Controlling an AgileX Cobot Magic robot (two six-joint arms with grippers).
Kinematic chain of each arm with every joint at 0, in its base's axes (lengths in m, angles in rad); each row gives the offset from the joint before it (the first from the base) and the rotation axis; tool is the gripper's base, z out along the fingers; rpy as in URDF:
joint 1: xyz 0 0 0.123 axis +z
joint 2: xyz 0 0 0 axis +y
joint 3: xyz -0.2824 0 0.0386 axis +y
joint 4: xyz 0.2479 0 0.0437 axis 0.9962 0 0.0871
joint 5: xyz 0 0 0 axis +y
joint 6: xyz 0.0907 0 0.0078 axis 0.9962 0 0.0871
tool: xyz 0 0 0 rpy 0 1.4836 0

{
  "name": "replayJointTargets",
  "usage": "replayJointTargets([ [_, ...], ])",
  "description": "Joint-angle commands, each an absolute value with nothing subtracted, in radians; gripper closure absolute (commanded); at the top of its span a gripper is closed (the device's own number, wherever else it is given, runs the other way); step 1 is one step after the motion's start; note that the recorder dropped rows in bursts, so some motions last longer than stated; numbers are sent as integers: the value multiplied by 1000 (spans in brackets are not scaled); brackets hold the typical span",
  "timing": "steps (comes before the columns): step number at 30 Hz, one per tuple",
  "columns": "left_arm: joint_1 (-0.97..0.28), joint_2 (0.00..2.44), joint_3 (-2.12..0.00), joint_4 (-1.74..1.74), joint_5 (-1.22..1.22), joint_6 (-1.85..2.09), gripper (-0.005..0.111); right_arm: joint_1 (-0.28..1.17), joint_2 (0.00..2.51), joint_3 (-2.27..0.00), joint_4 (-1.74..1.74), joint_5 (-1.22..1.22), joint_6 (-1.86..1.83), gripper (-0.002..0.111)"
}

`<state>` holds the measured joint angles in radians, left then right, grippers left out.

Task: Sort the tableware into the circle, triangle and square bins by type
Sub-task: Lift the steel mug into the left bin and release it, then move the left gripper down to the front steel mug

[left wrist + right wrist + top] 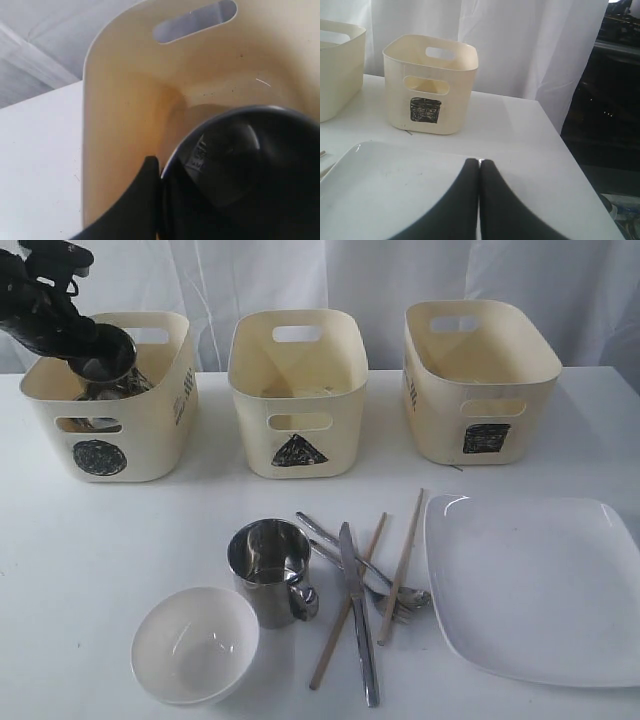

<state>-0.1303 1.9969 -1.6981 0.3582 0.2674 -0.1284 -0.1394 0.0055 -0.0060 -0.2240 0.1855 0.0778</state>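
My left gripper [88, 342] is shut on the rim of a steel mug [108, 356] and holds it tilted inside the top of the circle bin [112, 435]. In the left wrist view one finger [145, 195] presses outside the rim of the mug [245, 165], with the bin wall [125, 110] behind. More shiny steel [112, 388] shows lower in that bin. The second steel mug [268, 570], white bowl [195, 643], knife [357, 615], fork and spoon [388, 592], two chopsticks [402, 562] and plate [535, 585] lie on the table. My right gripper [480, 163] is shut and empty over the plate's edge [380, 185].
The triangle bin [297, 390] stands in the middle and the square bin [478, 375] at the right, also in the right wrist view [430, 85]. A white curtain hangs behind. The table's right edge [580, 175] drops off near my right gripper.
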Motion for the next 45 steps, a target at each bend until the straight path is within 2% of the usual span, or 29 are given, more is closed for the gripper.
replayJointTargets([
  [1, -128, 1999, -1708, 347, 272, -142, 107, -138, 0, 0, -226, 178, 83, 108],
  [8, -128, 2011, -1708, 264, 312, -143, 105, -138, 0, 0, -226, 178, 83, 108],
  [15, -128, 2014, -1708, 239, 314, -143, 71, -138, 0, 0, -226, 178, 83, 108],
  [18, -128, 2014, -1708, 239, 323, -143, 63, -138, 0, 0, -226, 178, 83, 108],
  [29, -136, 1832, -1748, 229, 431, -95, 63, -138, 0, 0, -226, 178, 83, 108],
  [37, -207, 1662, -1748, -119, 715, 241, 63, -138, 0, 0, -226, 178, 83, 108],
  [43, -320, 1635, -1742, -157, 1016, 269, 76, -138, 0, 0, -226, 178, 83, 108],
  [45, -362, 1635, -1716, -157, 1058, 269, 77, -138, 0, 0, -226, 178, 83, 108],
])
